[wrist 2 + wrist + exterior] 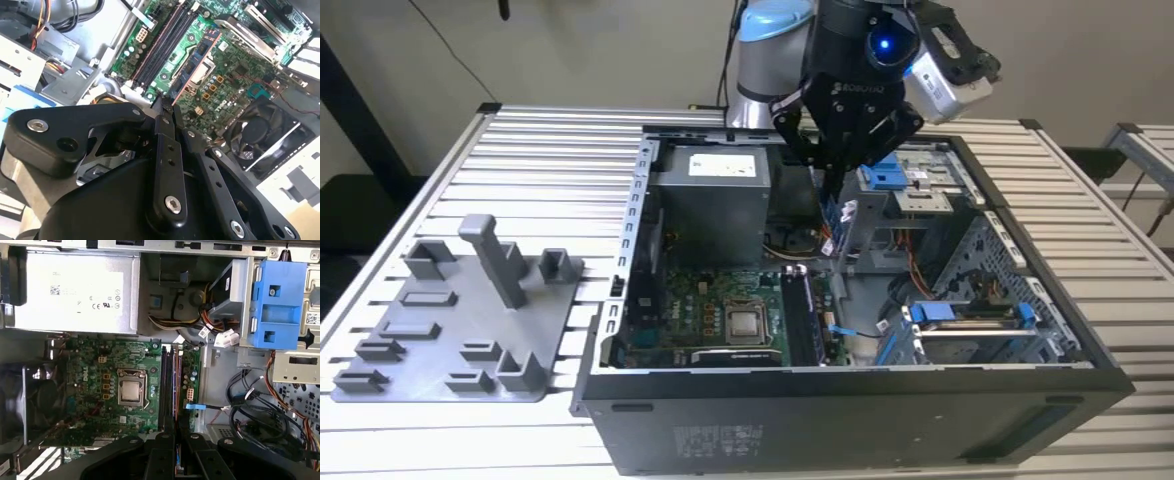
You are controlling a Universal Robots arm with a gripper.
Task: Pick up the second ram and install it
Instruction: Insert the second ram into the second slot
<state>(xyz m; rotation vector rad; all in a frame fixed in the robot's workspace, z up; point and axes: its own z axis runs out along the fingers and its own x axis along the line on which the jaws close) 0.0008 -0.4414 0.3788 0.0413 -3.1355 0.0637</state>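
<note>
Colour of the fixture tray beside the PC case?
The tray is plain grey, best seen in the exterior view.

In the second wrist view the end of the second ram [196,64] that I hold is hidden between my fingers [167,145], and my pincer [168,106] covers at most a small part of the motherboard [225,70] behind it. In the first wrist view the stick turns its thin edge to the camera, so I cannot tell its chips and label. In the upper middle of the exterior view my arm [767,30] is cut off by the frame's top edge, and the computer case [854,430] runs out at the bottom edge
</note>
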